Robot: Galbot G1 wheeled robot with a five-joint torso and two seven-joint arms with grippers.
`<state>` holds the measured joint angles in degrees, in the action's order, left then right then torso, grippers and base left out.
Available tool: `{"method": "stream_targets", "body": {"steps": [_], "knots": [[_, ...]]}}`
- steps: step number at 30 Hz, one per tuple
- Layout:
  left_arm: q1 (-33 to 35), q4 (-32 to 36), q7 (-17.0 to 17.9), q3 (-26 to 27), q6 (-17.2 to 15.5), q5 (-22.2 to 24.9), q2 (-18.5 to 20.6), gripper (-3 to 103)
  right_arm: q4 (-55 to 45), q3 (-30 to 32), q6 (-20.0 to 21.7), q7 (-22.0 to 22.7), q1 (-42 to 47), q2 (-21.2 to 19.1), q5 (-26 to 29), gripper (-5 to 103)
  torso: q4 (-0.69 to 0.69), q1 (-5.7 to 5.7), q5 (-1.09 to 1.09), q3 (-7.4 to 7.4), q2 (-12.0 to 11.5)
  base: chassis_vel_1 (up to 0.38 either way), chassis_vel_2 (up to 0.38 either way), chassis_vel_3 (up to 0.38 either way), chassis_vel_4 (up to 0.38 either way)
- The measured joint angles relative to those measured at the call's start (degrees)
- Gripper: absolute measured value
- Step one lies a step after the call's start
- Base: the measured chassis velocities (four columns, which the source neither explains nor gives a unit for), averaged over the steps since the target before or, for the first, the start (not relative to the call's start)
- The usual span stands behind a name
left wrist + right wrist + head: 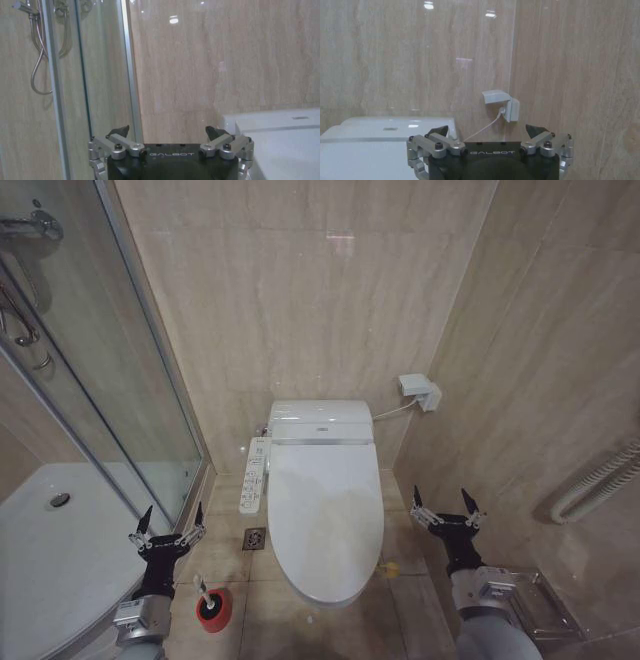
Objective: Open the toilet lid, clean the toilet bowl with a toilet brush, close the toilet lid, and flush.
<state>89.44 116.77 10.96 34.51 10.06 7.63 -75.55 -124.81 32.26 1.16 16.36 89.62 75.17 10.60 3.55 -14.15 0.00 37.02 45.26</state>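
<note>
Two grippers, left (171,519) and right (446,505), fingers spread wide, empty, flank closed glossy white oval toilet lid (325,515), clear floor gaps each side.

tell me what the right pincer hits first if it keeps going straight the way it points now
Probably the tiled wall. The right pincer, open beside the toilet, aims at the wall near the socket; nothing shows between them. Depth is unclear, so the socket itself might come first.

Both grippers (171,521) (446,507) raised, fingers spread.
</note>
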Motion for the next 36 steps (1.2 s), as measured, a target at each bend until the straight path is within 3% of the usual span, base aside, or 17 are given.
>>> {"method": "stream_targets", "body": {"steps": [36], "knots": [[-2.6,-2.9,-1.1,-1.1,0.2,-0.1,-0.2,99,0.0,0.0,0.0,0.0,0.0,0.0,0.0,100,0.0,0.02,0.0,-0.01,0.0,-0.05,0.051,0.046,-0.051]]}}
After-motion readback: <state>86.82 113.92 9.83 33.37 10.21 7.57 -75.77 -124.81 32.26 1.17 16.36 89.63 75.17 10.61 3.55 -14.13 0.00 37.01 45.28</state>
